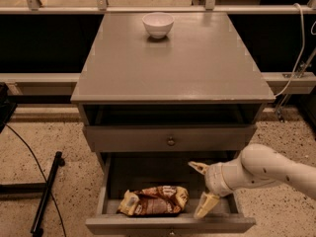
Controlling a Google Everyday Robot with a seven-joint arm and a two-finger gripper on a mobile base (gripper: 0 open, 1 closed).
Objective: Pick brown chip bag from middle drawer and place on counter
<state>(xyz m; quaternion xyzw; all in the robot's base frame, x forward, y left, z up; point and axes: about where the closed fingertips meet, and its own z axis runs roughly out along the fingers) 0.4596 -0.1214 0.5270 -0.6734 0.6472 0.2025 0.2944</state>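
My end effector (202, 186) hangs inside the pulled-out middle drawer (170, 225), toward its right side. It is released: the two pale fingers (206, 205) are spread wide, one high near the back, one low near the drawer's front wall, with nothing between them. I judge the spread is there so the opening can take in the bag.

The brown chip bag (154, 200) lies flat on the drawer floor just beside my lower finger, close but, as far as I can tell, not touching. Its long side runs along the front wall.

My arm (266, 169) comes in low from the right, under the closed upper drawer (148, 138) with its round knob (171, 142). That leaves little headroom, which would explain the sideways approach.

Above, the desk (173, 68) is where the bag must end up. A white bowl (158, 23) sits near its far edge, so the near part looks the natural spot. The grasp is not yet made.
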